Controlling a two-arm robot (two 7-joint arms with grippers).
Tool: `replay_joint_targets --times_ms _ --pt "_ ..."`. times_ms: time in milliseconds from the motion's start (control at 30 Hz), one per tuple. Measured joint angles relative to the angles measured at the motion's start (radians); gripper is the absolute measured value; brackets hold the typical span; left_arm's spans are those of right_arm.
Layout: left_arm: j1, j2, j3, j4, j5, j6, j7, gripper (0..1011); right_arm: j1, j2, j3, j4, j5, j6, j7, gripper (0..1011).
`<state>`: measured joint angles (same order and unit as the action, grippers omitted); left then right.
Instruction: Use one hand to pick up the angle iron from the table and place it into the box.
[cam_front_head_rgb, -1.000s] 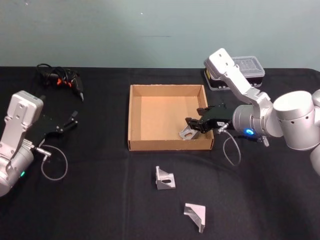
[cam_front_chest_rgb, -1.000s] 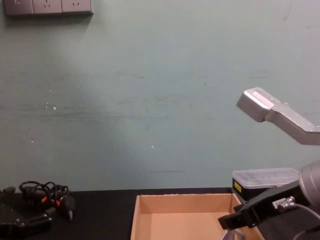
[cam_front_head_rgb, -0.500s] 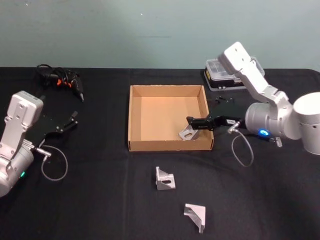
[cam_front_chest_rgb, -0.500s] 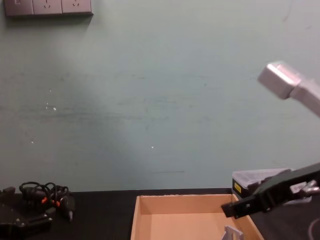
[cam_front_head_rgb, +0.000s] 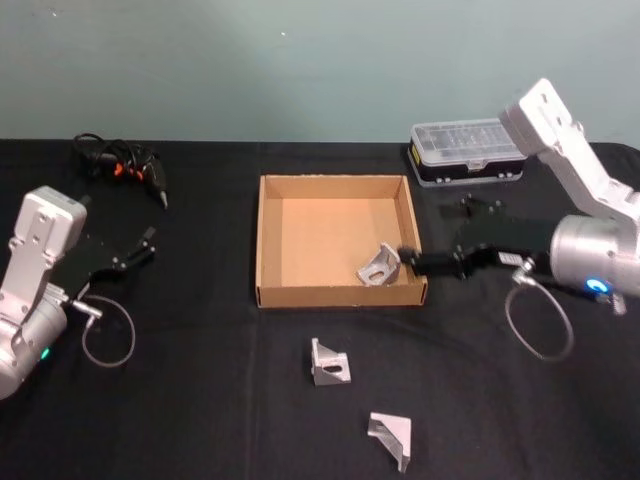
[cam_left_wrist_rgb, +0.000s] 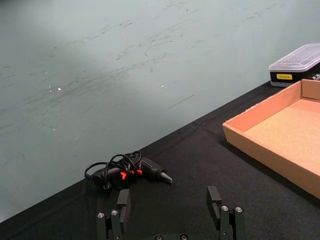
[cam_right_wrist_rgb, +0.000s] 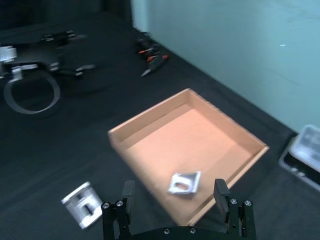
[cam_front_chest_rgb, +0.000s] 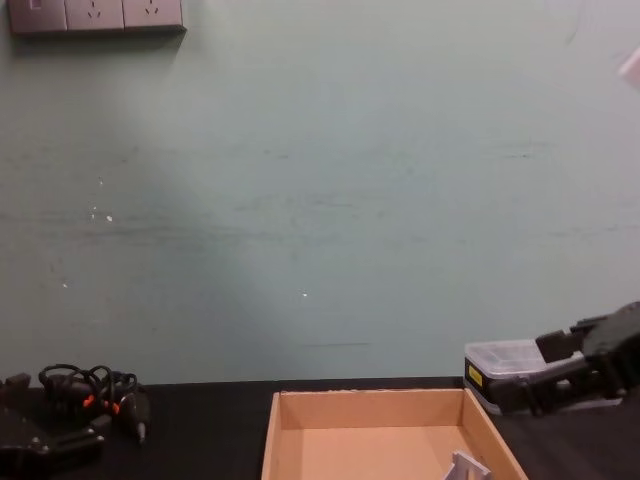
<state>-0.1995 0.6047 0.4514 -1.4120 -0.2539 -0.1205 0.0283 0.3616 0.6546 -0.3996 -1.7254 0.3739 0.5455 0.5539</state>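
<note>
A tan cardboard box (cam_front_head_rgb: 262, 240) sits mid-table on the black table (cam_front_head_rgb: 200, 400). One silver angle iron (cam_front_head_rgb: 378, 265) lies inside it by the near right corner, also seen in the right wrist view (cam_right_wrist_rgb: 184, 182) and the chest view (cam_front_chest_rgb: 465, 467). My right gripper (cam_front_head_rgb: 415, 262) hovers just outside the box's right wall, open and holding nothing; the right wrist view (cam_right_wrist_rgb: 173, 192) shows its fingers spread apart. Two more angle irons (cam_front_head_rgb: 328, 362) (cam_front_head_rgb: 390, 436) rest on the table in front of the box. My left gripper (cam_front_head_rgb: 148, 240) is parked at the far left, open (cam_left_wrist_rgb: 169, 200).
A clear-lidded plastic case (cam_front_head_rgb: 465, 150) stands behind the right arm at the back right. A black tool with coiled cable (cam_front_head_rgb: 125, 160) lies at the back left. Open tabletop stretches between the left arm and the box.
My right gripper has let go of the angle iron and pulled back to the right, out over the box's wall. The angle iron stays in the box. The left arm is still.
</note>
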Motion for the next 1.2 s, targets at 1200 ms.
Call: replay_joint_targets --times_ms 1200 --pt "0.000 0.000 0.000 0.000 0.000 0.000 0.000 1000 0.039 0.281 -0.253 -0.088 0.019 -0.032 0.386 1002"
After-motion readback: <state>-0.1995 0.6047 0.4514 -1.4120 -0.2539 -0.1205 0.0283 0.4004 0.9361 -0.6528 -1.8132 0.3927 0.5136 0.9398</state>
